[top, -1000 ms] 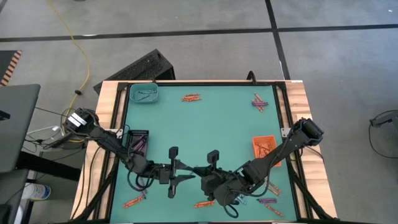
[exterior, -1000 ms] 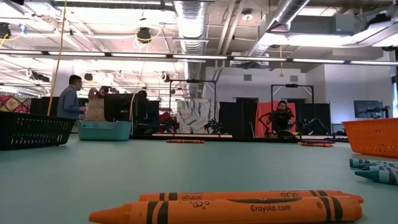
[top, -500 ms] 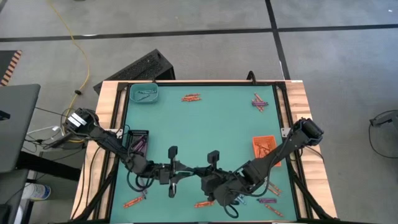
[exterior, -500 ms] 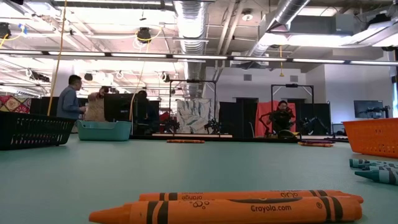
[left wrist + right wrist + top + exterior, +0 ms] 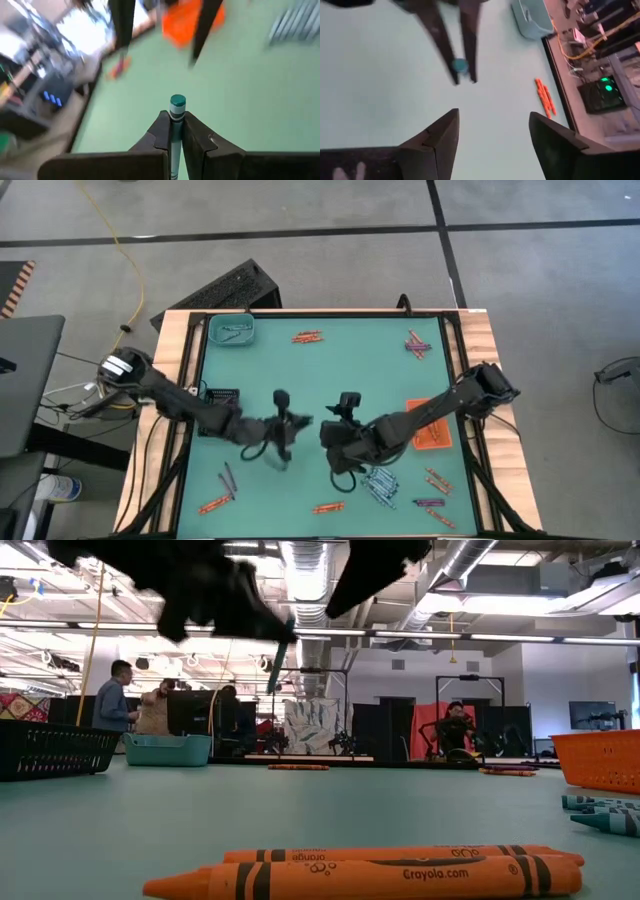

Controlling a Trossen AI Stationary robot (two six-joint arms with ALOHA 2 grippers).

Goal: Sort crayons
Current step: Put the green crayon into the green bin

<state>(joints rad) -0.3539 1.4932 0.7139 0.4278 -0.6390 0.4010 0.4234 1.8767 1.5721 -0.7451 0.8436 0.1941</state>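
Observation:
A blue-grey crayon [image 5: 177, 106] is in my left gripper [image 5: 173, 122], which is shut on it above the table's middle [image 5: 298, 423]. In the low view the crayon [image 5: 282, 652] slants down from the dark fingers. My right gripper [image 5: 492, 132] stands open just to the right [image 5: 335, 420], facing the crayon's end [image 5: 460, 65] and apart from it. Several blue-grey crayons [image 5: 380, 483] lie in a heap near the front. Orange crayons [image 5: 307, 337] and purple ones [image 5: 417, 345] lie flat at the back. My left gripper pinches the crayon's shaft [image 5: 174, 131] between its two fingers. The crayon lies along the fingers, and its flat end [image 5: 177, 101] sticks out past their tips. It is lifted clear of the table and slants downward.
A teal tray [image 5: 231, 330] stands at the far left, a black tray [image 5: 222, 398] at the left edge, an orange tray [image 5: 432, 427] at the right. Loose crayons lie near the front edge: orange [image 5: 216, 503], [image 5: 400, 870], purple [image 5: 430, 502]. People stand in the room behind.
My left gripper has shut from wide open. Both grippers have then gone from the near edge toward the table's middle, coming into the low view. The blue-grey crayon has gone with the left gripper. The heap of blue-grey crayons now shows where the right arm was.

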